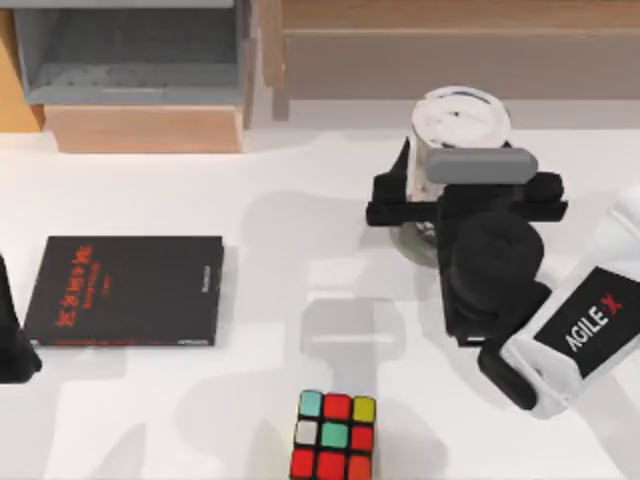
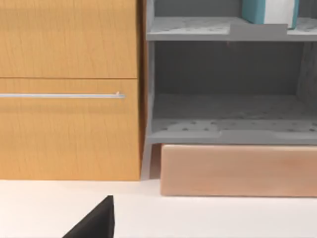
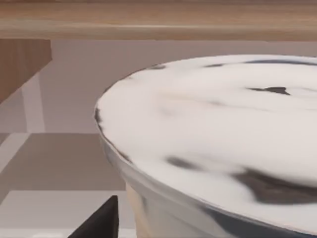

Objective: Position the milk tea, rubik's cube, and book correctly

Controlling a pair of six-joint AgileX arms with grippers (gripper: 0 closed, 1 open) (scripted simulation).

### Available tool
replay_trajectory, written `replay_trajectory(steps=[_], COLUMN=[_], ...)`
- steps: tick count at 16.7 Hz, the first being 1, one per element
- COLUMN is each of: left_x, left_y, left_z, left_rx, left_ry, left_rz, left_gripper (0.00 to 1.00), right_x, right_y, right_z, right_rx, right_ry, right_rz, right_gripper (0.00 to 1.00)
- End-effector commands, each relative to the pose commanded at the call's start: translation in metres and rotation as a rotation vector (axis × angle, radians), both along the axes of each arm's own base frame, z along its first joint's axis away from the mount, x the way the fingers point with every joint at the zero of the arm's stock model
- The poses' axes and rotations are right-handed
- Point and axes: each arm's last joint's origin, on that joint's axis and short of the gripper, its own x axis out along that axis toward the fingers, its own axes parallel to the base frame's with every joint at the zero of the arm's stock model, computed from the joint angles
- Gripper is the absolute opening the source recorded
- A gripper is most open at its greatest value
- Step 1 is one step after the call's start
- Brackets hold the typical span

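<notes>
Right gripper (image 1: 432, 205) placed around milk tea (image 1: 460, 118) at back right of table, near wooden shelf (image 1: 450, 50); whether cup is clamped cannot be told. Book (image 1: 128, 290) lying flat, black face up, at left. Rubik's cube (image 1: 334, 436) at front centre. Left arm (image 1: 14, 330) parked at left edge. Judged: nothing positioned yet; cup in progress, book and cube left.

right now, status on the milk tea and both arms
Right gripper at the milk tea, jaws either side of the cup, grasp unconfirmed. Left arm parked at table's left edge. Book and rubik's cube untouched, nothing blocking.
</notes>
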Motion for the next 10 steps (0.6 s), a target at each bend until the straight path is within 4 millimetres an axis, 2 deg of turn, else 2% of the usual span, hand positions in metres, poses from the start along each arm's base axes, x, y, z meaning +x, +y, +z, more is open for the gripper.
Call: replay_trajectory(steps=[3,8,10], left_x=[0.0,0.0,0.0], left_y=[0.0,0.0,0.0], left_z=[0.0,0.0,0.0], left_rx=[0.0,0.0,0.0], left_ry=[0.0,0.0,0.0], left_rz=[0.0,0.0,0.0], left_gripper=[1.0,1.0,1.0], right_x=[-0.001,-0.027,-0.03], right_y=[0.0,0.0,0.0], right_z=[0.0,0.0,0.0], right_rx=[0.001,0.0,0.0], right_ry=[-0.001,0.0,0.0], right_rz=[-0.001,-0.002,-0.001], right_gripper=[1.0,1.0,1.0])
